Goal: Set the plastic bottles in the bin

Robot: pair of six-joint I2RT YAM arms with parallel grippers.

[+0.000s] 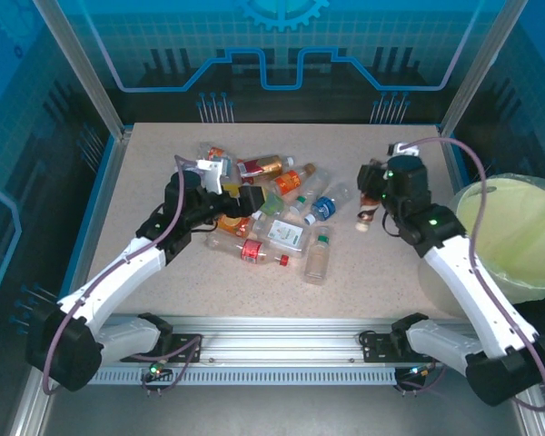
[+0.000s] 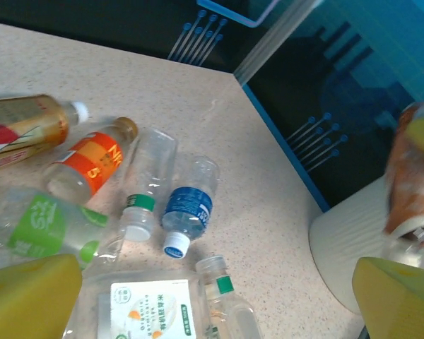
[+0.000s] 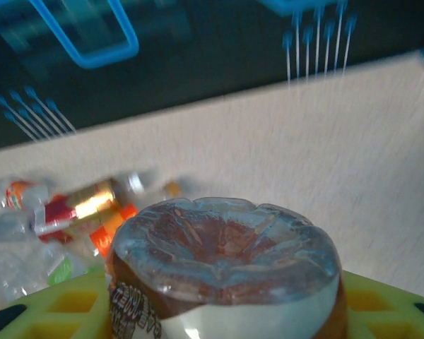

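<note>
Several plastic bottles (image 1: 277,218) lie heaped at mid-table, with red, orange, green, blue and white labels. My left gripper (image 1: 243,198) hangs open high above the heap's left side. In the left wrist view its yellow fingers (image 2: 30,296) flank a white-labelled bottle (image 2: 147,308), with a blue-labelled bottle (image 2: 189,209) beyond. My right gripper (image 1: 371,202) is shut on a brown bottle (image 1: 367,216), lifted right of the heap. That brown bottle's base (image 3: 226,258) sits between the fingers (image 3: 49,311) in the right wrist view. The bin (image 1: 518,238), lined pale yellow-green, stands at the table's right edge.
Blue panels and metal posts (image 1: 118,118) wall in the table (image 1: 381,272) at the back and sides. The bin's white outer wall (image 2: 346,247) stands beside the table corner. A metal rail (image 1: 272,331) with the arm bases runs along the near edge.
</note>
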